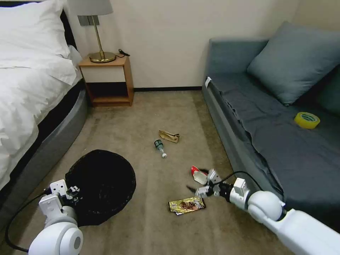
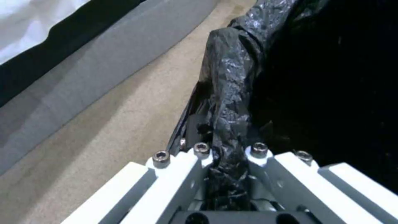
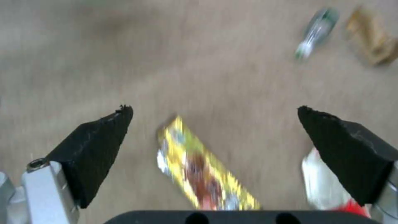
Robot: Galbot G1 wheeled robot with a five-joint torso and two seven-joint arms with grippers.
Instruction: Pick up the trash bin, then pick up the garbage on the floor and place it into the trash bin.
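The trash bin [image 1: 102, 180], round and black with a black liner, is at the lower left near the bed. My left gripper [image 1: 73, 193] is shut on its near rim; the left wrist view shows the crumpled liner and rim [image 2: 228, 102] pinched in the left gripper [image 2: 227, 152]. My right gripper [image 1: 197, 181] hangs open low over the carpet, between a red-and-white wrapper [image 1: 198, 176] and a gold-brown snack wrapper [image 1: 187, 205]. Between its fingers [image 3: 95, 149] lies the gold wrapper [image 3: 203, 174], with the red-and-white wrapper [image 3: 325, 186] by the other finger. A small bottle [image 1: 160, 147] and a tan paper scrap [image 1: 169, 136] lie farther off.
A bed [image 1: 32, 92] runs along the left and a grey sofa [image 1: 269, 134] along the right, leaving a carpet lane between them. A yellow tape roll [image 1: 306, 120] sits on the sofa. A nightstand [image 1: 108, 79] with a lamp stands at the back wall.
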